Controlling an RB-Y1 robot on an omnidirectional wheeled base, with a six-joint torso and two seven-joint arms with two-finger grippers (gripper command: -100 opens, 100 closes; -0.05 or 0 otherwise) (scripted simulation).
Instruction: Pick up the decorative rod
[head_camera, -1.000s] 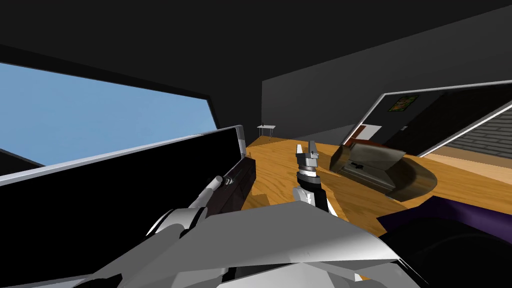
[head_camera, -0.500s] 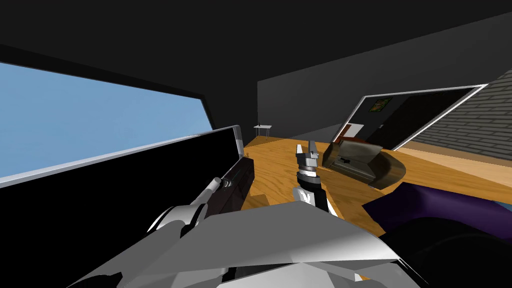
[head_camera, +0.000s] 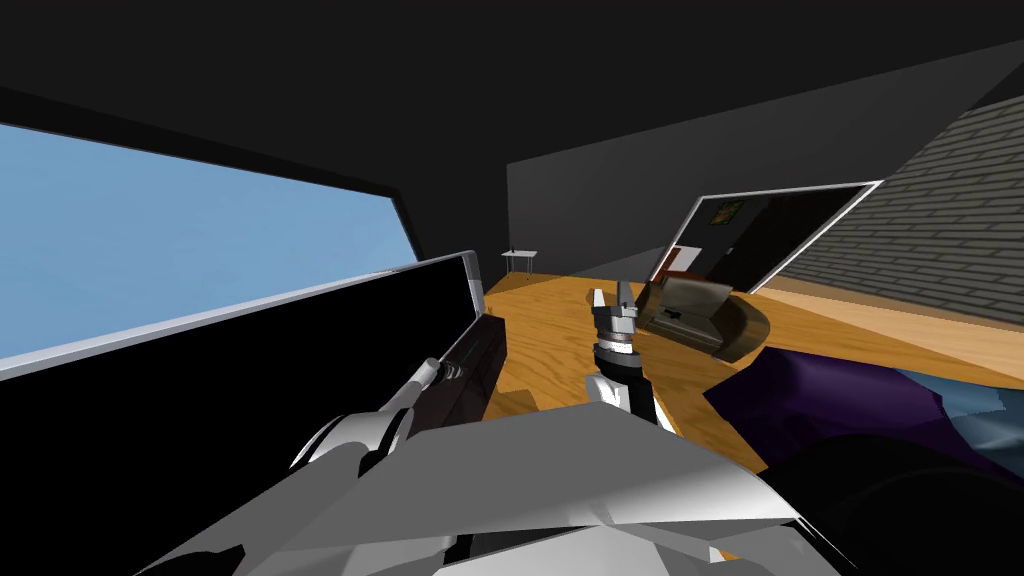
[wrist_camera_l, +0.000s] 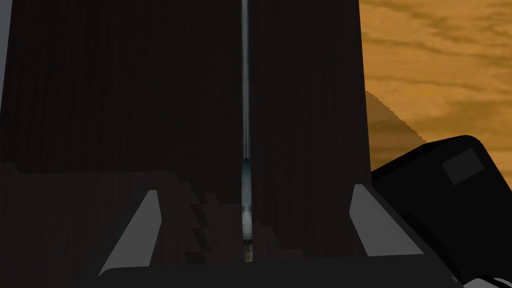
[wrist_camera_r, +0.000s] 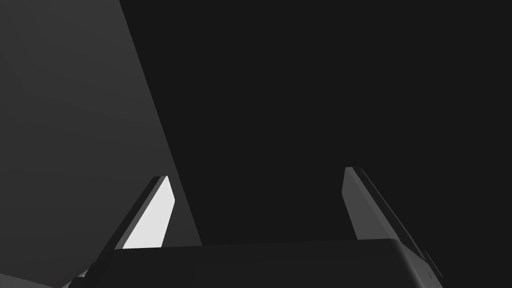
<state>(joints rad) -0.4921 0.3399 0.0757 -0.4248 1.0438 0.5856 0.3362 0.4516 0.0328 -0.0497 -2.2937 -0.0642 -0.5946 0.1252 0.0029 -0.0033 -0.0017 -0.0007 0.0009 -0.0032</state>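
A thin grey-green rod (wrist_camera_l: 245, 100) lies along a dark flat surface (wrist_camera_l: 125, 100), running straight away from my left gripper (wrist_camera_l: 255, 190). That gripper is open, and the rod's near end sits midway between its two fingers, touching neither. In the head view the left gripper (head_camera: 455, 367) is at a dark low cabinet (head_camera: 485, 350) under a big black screen (head_camera: 250, 380). My right gripper (head_camera: 612, 297) is raised in front of my chest, open and holding nothing; its fingers (wrist_camera_r: 160, 200) stand wide apart.
A brown armchair-like piece (head_camera: 700, 315) stands on the wooden floor (head_camera: 550, 340) beyond the right gripper. A purple soft piece of furniture (head_camera: 830, 400) lies to the right. A small white table (head_camera: 518, 258) and a doorway (head_camera: 770, 235) are far back.
The whole head view has swung: the brown piece and the doorway slid left and more of the purple furniture came in, so I have turned. Both arms keep their pose.
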